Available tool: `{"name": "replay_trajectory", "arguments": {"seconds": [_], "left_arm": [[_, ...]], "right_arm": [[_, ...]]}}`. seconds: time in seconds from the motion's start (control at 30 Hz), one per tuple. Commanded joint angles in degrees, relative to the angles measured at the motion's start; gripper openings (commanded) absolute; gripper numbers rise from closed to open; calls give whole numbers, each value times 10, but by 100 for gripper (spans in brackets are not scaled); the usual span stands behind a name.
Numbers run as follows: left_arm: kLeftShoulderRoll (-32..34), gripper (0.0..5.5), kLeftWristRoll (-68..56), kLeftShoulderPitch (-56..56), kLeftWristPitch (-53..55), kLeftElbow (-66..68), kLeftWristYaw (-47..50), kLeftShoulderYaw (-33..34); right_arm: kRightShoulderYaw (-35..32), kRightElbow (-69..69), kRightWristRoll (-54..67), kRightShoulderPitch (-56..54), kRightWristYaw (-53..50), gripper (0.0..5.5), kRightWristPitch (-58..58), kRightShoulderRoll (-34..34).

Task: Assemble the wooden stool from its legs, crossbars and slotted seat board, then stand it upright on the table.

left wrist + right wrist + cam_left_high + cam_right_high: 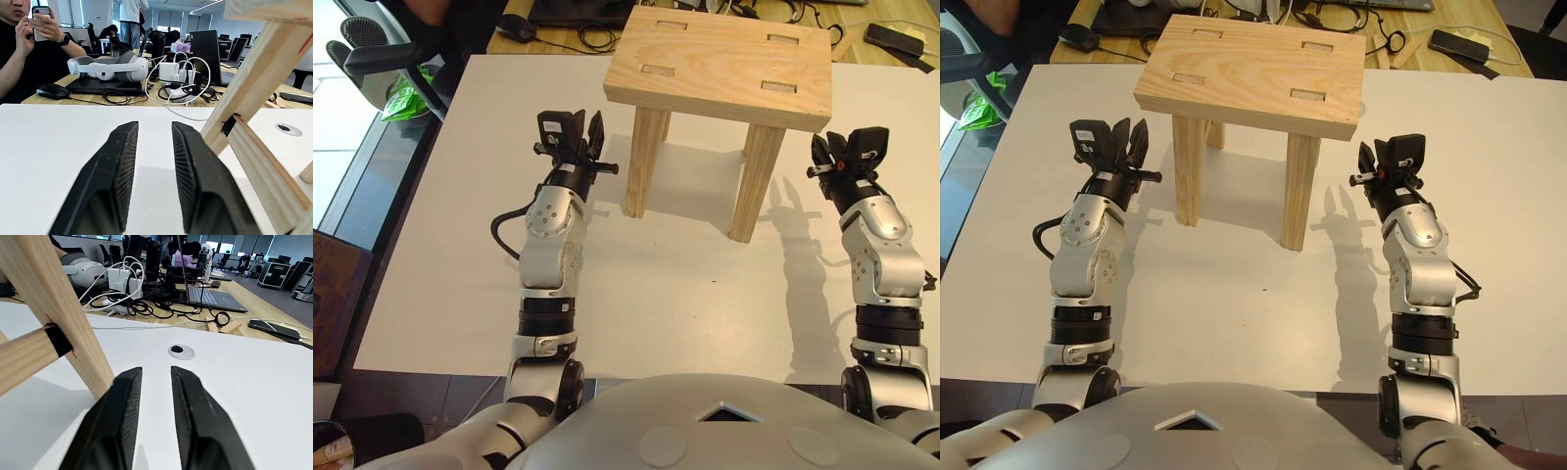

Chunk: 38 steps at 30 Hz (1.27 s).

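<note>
The wooden stool stands upright at the back middle of the white table [607,294], its slotted seat board [720,64] on top. My left gripper [590,127] hovers open and empty just left of the front left leg [646,162]. My right gripper [829,147] is open and empty to the right of the front right leg [756,181]. In the left wrist view the open gripper [152,128] sits beside a leg [254,73] and crossbar [264,171]. The right wrist view has the gripper [152,371] close to a leg [63,308] and crossbar [24,357].
Behind the table is a desk with a mouse [517,26], cables, a laptop [208,296], a phone [898,39] and a white headset [105,68]. A cable grommet [181,351] sits in the tabletop. An office chair [382,54] stands off the far left corner.
</note>
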Motion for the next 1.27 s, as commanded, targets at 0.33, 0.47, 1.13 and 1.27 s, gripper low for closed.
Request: {"name": "replay_trajectory", "arguments": {"seconds": [0.33,0.47,1.13,1.27], "left_arm": [[-13,124,-25,0,3,-9,-1,22],[-12,124,-24,-7,-2,0,-4,22],[-9,124,-31,-13,-16,13,-15,26],[-9,124,-33,-13,-16,13,-16,28]], "right_arm": [[-19,-15,0,3,0,108,2,18],[-21,-6,-1,-2,2,108,1,21],[-24,6,0,-14,14,108,7,30],[-22,6,-2,-16,14,108,8,30]]}}
